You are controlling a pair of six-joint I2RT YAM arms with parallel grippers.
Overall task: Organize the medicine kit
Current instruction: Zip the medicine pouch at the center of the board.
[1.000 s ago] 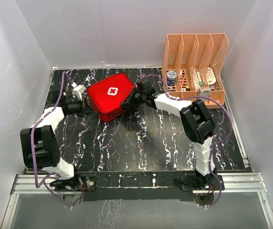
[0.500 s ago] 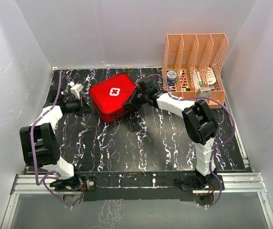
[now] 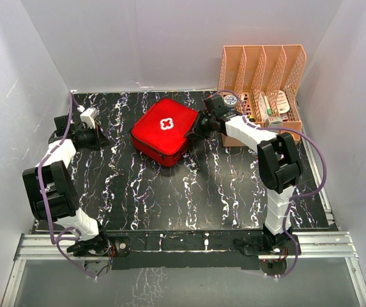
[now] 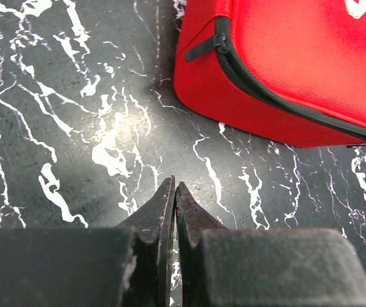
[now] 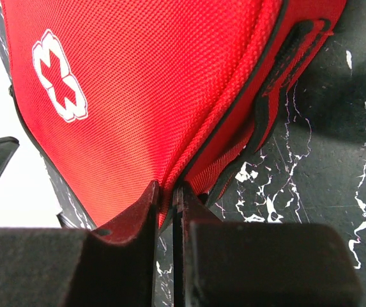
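The medicine kit point(image 3: 165, 130), a red fabric case with a white cross, lies shut on the black marbled table point(image 3: 170, 198) at the middle back. My right gripper point(image 3: 194, 130) is at the kit's right corner. In the right wrist view this gripper point(image 5: 167, 188) is shut on the red edge of the kit point(image 5: 138, 83) by the black zip seam. My left gripper point(image 3: 103, 139) sits well left of the kit, shut on nothing. In the left wrist view its tips point(image 4: 174, 185) hover over the table, the kit's zipped corner point(image 4: 285, 70) ahead to the right.
An orange-pink file rack point(image 3: 262, 67) stands at the back right, close behind the right arm, with several small items in its slots. White walls close in the table on three sides.
The right gripper has dragged the kit to the right, turning it. The left arm has drawn away to the left, leaving a wide gap to the kit.
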